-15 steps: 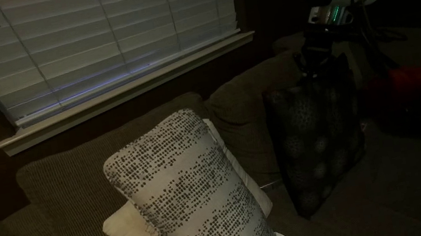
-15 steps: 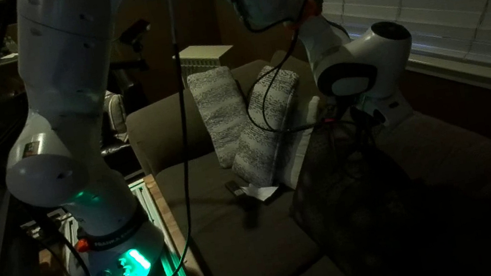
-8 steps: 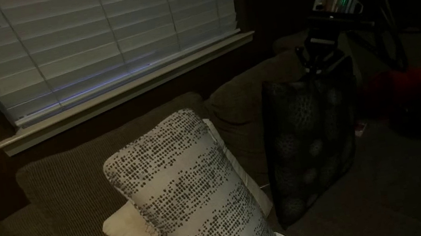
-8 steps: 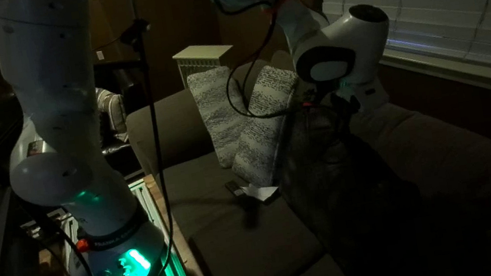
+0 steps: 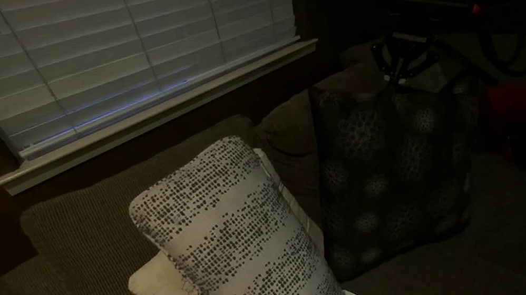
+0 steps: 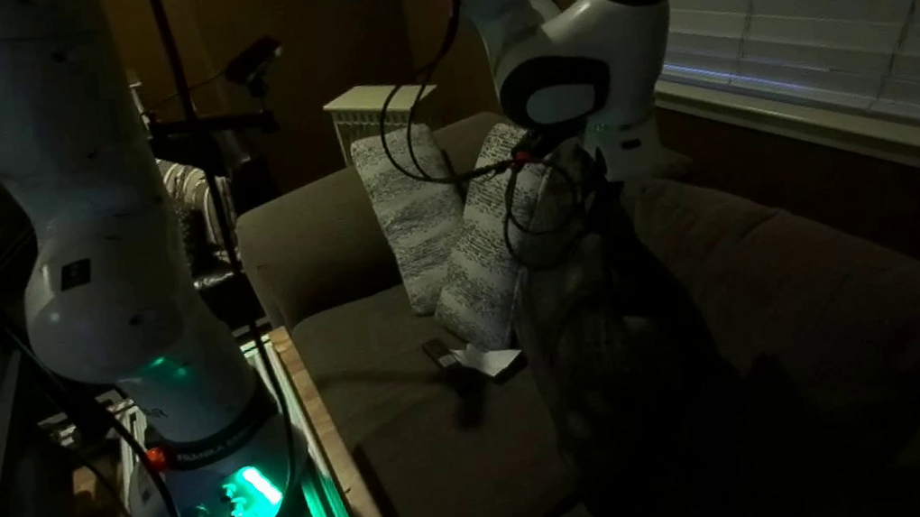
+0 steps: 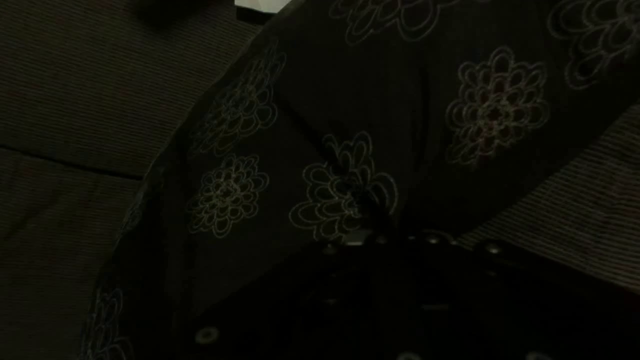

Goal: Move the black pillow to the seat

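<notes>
Since half a second earlier, the black pillow [image 5: 395, 173] had swung nearly broadside in an exterior view, and the gripper [image 5: 396, 81] had shifted with it. Its jaws were clenched on the pillow's upper edge, drawing creases into the cloth in the wrist view. The pillow hung upright over the seat [image 6: 456, 473], near the speckled pillow [image 5: 242, 244]; whether its bottom edge touched the seat could not be told. Good handling seemed to call for letting any sway settle, then a slow descent clear of the speckled pillow, with release only once the seat bore the weight.
</notes>
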You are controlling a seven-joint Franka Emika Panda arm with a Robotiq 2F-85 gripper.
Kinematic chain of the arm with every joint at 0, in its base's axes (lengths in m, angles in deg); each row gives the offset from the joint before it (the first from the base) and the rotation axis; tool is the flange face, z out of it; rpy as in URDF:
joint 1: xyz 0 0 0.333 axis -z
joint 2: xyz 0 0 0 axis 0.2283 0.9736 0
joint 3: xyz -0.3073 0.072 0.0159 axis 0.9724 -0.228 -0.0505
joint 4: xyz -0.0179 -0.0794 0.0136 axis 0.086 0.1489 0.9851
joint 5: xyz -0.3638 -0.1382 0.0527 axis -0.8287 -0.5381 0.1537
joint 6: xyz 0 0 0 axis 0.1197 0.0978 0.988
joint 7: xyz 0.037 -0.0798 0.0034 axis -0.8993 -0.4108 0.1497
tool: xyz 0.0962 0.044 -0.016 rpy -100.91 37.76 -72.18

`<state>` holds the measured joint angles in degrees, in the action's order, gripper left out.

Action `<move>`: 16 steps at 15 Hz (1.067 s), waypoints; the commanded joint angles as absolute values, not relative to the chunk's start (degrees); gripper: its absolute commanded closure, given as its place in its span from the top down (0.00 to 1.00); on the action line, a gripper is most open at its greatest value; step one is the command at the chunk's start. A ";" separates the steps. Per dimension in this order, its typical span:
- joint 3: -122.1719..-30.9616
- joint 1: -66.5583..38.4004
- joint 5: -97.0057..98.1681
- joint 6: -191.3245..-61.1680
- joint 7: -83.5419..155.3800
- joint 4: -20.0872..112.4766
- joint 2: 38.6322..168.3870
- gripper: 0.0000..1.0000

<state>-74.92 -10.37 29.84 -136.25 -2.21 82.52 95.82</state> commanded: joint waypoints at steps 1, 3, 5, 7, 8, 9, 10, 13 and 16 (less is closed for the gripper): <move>-76.43 -10.95 33.20 -135.43 -6.35 87.20 88.53 0.01; -77.37 -11.03 35.52 -136.09 -6.61 89.24 86.72 0.01; -77.74 -10.93 38.12 -136.98 -6.97 91.59 84.94 0.01; -77.49 -10.58 40.43 -136.33 -7.72 93.47 83.30 0.01; -77.27 -10.35 41.89 -136.23 -7.99 94.36 82.55 0.01; -77.20 -10.40 41.84 -137.97 -9.96 95.62 82.12 0.01; -77.30 -10.48 42.79 -138.55 -10.68 96.59 81.57 0.01; -77.67 -10.74 45.56 -142.14 -12.53 99.70 79.85 0.01; -77.97 -10.87 49.15 -145.12 -13.35 102.57 78.34 0.01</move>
<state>-77.28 -10.45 44.66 -142.79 -11.18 99.08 84.11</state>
